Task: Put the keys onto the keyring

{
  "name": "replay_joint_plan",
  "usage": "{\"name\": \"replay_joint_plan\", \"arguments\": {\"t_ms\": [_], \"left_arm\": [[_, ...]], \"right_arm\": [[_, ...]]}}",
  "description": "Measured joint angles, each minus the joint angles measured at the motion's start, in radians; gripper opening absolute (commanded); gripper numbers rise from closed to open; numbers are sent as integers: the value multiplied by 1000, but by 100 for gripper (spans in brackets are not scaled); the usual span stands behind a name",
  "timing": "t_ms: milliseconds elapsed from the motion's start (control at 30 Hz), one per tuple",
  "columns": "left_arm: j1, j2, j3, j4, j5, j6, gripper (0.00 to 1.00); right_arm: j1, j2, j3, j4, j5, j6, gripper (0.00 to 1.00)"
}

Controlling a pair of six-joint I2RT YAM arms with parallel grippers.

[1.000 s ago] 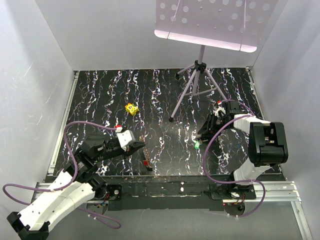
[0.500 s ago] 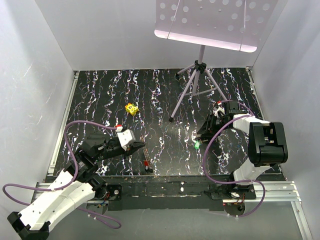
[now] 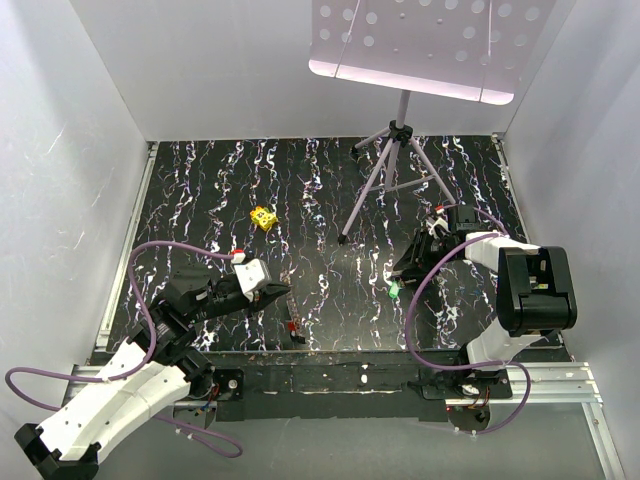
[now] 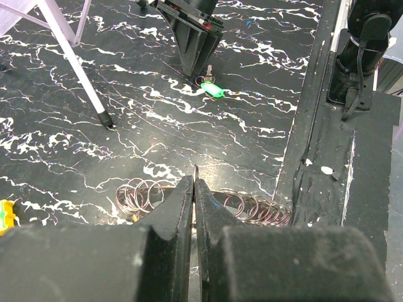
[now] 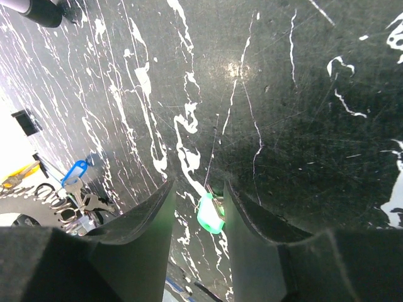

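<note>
**Left pincer clamps keyring while right one straddles green key**

The left gripper (image 4: 194,181) is closed tight, its fingertips pressed together on the thin wire of the keyring (image 4: 140,193), with a sliver of metal poking out between them. The ring's coppery-silver loops fan out to either side just beyond the fingers, high over the dark marbled table (image 3: 330,190) near its front edge. In the overhead view a red key (image 3: 292,327) shows just below that gripper, and in the right wrist view a blue key (image 5: 75,171) shows among the loops. Across the table the right gripper (image 5: 198,184) stands about half open, tips down at the surface, with the green key (image 5: 209,214) lying flat between its fingers. Whether the fingers touch the key cannot be told. Farther back, a yellow block (image 3: 263,217) rests well apart from both arms, toward the left. A grey tripod stand (image 3: 400,131) rises behind the right gripper, carrying a white perforated panel (image 3: 420,40)
</note>
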Motion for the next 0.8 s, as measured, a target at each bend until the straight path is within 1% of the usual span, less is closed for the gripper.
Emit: {"name": "replay_joint_plan", "arguments": {"t_ms": [567,800], "left_arm": [[7,1,0,0,0,0,0],[8,1,0,0,0,-1,0]], "right_arm": [[20,0,-17,0,0,16,41],[22,0,-17,-1,0,16,37]]}}
